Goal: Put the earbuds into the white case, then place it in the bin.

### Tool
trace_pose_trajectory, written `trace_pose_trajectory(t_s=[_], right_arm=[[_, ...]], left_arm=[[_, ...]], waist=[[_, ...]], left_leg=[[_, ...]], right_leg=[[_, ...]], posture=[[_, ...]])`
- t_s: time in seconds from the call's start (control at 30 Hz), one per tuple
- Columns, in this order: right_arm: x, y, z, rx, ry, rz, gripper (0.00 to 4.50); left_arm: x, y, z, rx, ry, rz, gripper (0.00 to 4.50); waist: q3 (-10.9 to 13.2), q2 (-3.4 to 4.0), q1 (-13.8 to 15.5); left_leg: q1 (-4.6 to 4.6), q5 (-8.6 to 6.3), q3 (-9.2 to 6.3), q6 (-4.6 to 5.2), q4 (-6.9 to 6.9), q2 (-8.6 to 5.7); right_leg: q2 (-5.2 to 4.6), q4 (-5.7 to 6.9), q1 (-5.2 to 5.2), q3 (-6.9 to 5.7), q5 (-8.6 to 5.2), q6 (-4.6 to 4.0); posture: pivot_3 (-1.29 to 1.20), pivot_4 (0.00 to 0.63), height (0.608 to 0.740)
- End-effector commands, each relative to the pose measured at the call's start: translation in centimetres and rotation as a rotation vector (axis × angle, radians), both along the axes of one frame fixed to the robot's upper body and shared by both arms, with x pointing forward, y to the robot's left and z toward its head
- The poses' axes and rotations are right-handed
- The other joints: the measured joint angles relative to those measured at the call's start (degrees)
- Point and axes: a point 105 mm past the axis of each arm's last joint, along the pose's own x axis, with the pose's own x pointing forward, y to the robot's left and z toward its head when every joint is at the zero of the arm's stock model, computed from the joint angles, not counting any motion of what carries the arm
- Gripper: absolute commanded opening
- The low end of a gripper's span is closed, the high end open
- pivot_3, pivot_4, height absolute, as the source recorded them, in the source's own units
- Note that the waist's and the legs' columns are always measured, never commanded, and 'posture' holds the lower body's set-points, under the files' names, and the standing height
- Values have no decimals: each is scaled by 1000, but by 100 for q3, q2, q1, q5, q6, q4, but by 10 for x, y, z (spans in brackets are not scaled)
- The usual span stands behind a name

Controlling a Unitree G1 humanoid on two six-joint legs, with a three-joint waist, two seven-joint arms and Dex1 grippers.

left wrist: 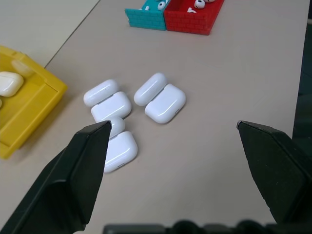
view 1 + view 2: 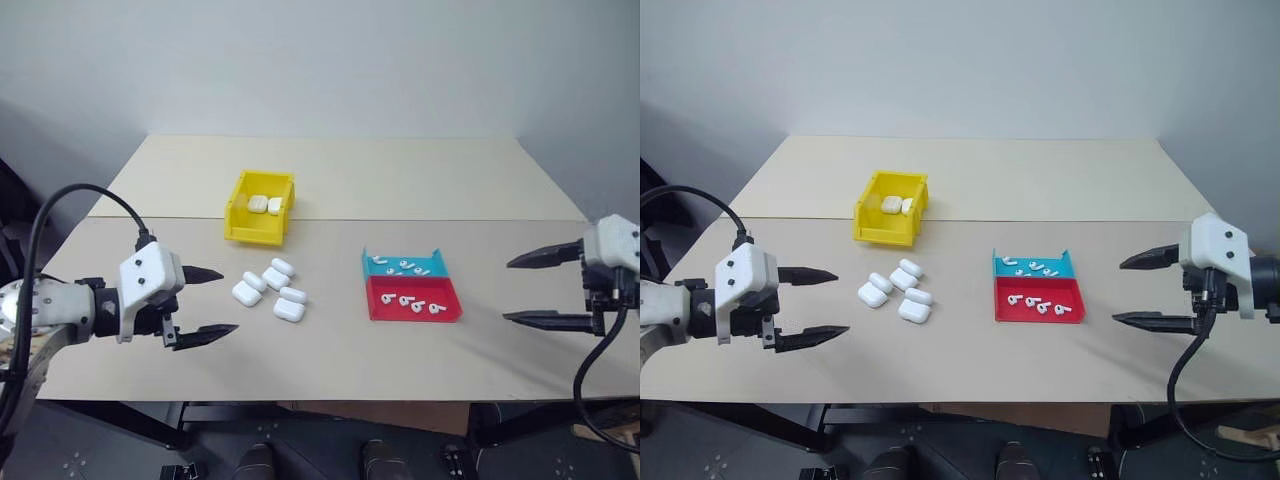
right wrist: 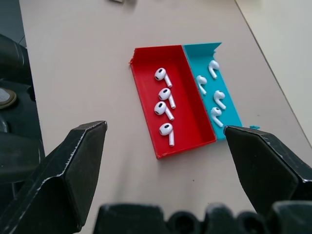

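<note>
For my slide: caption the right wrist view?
Open right tool hovers beside the tray, four earbuds in red, four in teal.

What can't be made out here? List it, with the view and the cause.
- Head views: whether the cases on the table hold earbuds; lids open, but insides out of view.
- Left wrist view: the bin runs off the picture edge, so its contents are only partly visible.
- Left wrist view: one case is partly behind a finger of the left gripper.

Cases (image 1: 165,103) ahead of my left gripper (image 2: 207,304): glossy white plastic. Bin (image 2: 244,226) smooth yellow plastic; table (image 2: 400,180) matt.
</note>
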Motion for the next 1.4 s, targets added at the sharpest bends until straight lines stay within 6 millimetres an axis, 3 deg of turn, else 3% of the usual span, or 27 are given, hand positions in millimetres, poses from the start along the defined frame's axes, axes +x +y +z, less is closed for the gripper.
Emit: trace_pose_trajectory(t_s=[0.03, 0.37, 0.67, 0.87, 1.07, 1.23, 1.4], right_arm=[[-1, 1, 12, -1, -49, 0, 4460], [2, 2, 7, -14, -46, -3, 4460], [2, 2, 2, -11, -47, -24, 4460], [-4, 5, -12, 8, -19, -53, 4460], [-8, 10, -31, 44, -14, -96, 4460], [-10, 16, -41, 77, -17, -124, 4460], [-11, 19, -47, 89, -6, -128, 4460]], left_arm=[[4, 0, 16, -23, -48, 27, 4500], [10, 2, 17, 10, -128, 107, 4500], [26, 16, 31, 82, -221, 294, 4500], [41, 15, 26, 110, -17, 421, 4500], [75, 3, 15, 108, 269, 632, 4500], [73, -7, 12, 213, 402, 601, 4500], [86, -19, 29, 280, 450, 600, 4500]], waist=[[0, -1, 2], [0, -1, -3], [1, -4, 1], [1, -10, 42], [-1, -23, 125], [6, -36, 22], [12, -47, 26]], left_leg=[[0, 0, 0, 0, 1, 0], [0, 0, 0, 1, -3, 0], [1, 0, 0, 0, 6, 0], [2, 0, -4, -1, 12, -2], [4, 2, -18, 2, 35, -11], [3, 1, -29, 2, 38, -9], [-4, 1, -42, 0, 38, -14]], right_leg=[[0, 0, 0, 0, 0, 0], [0, 2, 0, -1, 0, 0], [1, 5, 1, 0, 1, 2], [1, 12, 5, -1, 1, 3], [6, 21, 23, -2, 10, 19], [11, 19, 25, -1, 10, 20], [14, 20, 21, -4, 10, 21]], posture=[[0, 150, 740], [0, 150, 740], [0, 150, 740], [0, 150, 740], [0, 150, 740], [0, 150, 740], [0, 150, 740]])
